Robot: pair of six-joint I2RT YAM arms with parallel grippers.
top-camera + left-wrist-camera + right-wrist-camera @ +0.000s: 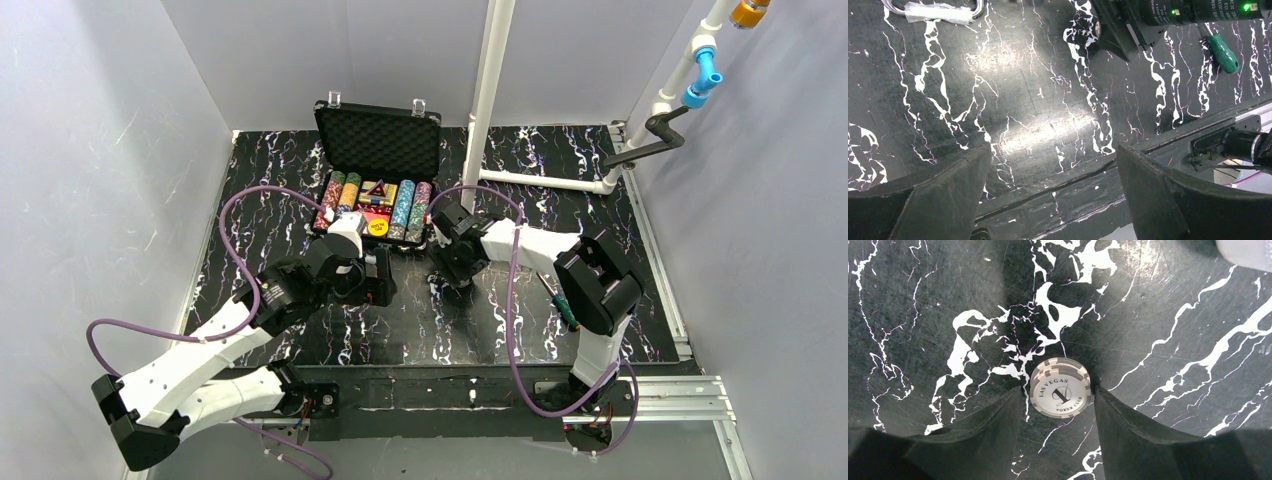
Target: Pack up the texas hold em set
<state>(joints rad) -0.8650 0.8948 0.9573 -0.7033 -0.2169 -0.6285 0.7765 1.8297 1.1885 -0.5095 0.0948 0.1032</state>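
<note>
1. Inside the black foam-lined hinged case [378, 140], multicoloured poker chips [405, 205] sit in rows. Its lid is open.
2. Near the case's front, a grey-white poker chip [1060, 388] lies unpacked on the tabletop [923, 315] between the right fingers [993, 425] — whether they grip it, I cannot tell.
3. Also before the case, the left fingers [948, 185] are spread and empty.

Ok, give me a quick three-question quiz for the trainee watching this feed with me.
1. True or false: the case has its lid shut.
2. What is the right gripper straddling on the table? A) dice B) poker chips C) a pen
3. Which gripper has nothing in it?
Key: 1 false; 2 B; 3 the left gripper.
</note>
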